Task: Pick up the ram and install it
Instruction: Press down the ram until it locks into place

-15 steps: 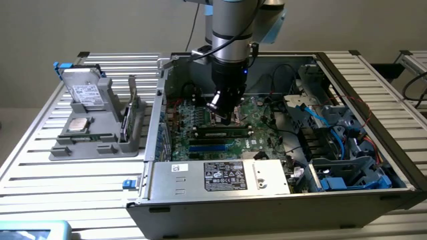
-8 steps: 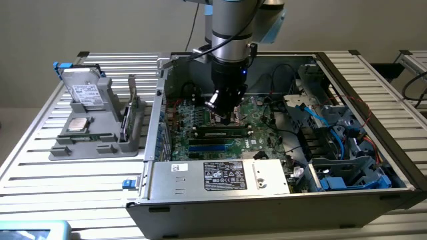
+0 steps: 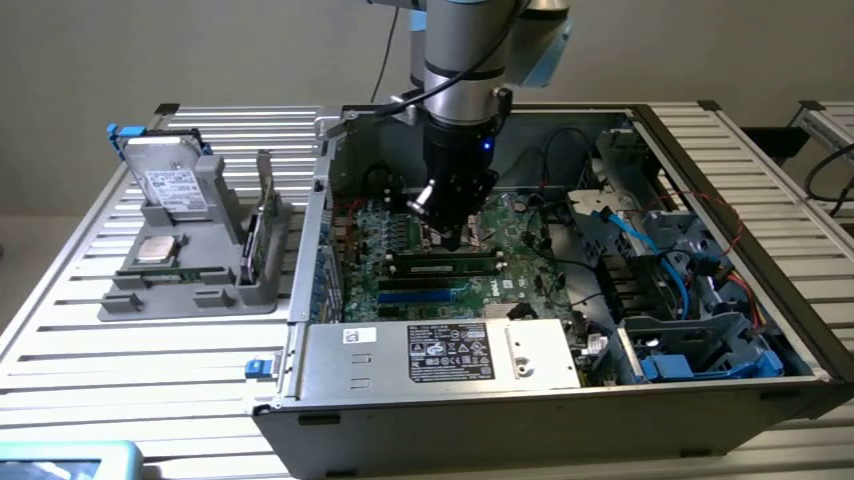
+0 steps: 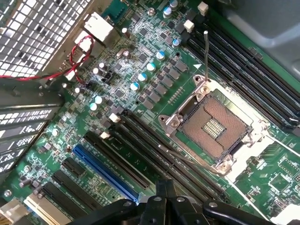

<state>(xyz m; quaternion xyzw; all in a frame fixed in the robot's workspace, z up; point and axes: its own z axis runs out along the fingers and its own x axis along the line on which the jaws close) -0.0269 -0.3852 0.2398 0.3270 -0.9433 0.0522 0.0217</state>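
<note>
Gripper (image 3: 457,240): I am seeing it clenched, hovering low over the motherboard (image 3: 527,262), holding nothing.
Ram (image 3: 447,266): I am seeing it sitting in a black slot, just beneath the fingertips.

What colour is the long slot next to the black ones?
Blue slot, clearest in the wrist view.

Arm reaching straight down, gripper closed

The Universal Robots arm (image 3: 461,60) comes in from the top of the exterior view, its silver-grey wrist section vertical and a black cable looping along the side toward the exterior view's left. Below it the black gripper (image 3: 451,232) points downward, tilted slightly toward the exterior view's left. Its fingers are drawn together, and in the wrist view their dark tips (image 4: 165,197) meet with nothing visible between them.
</note>
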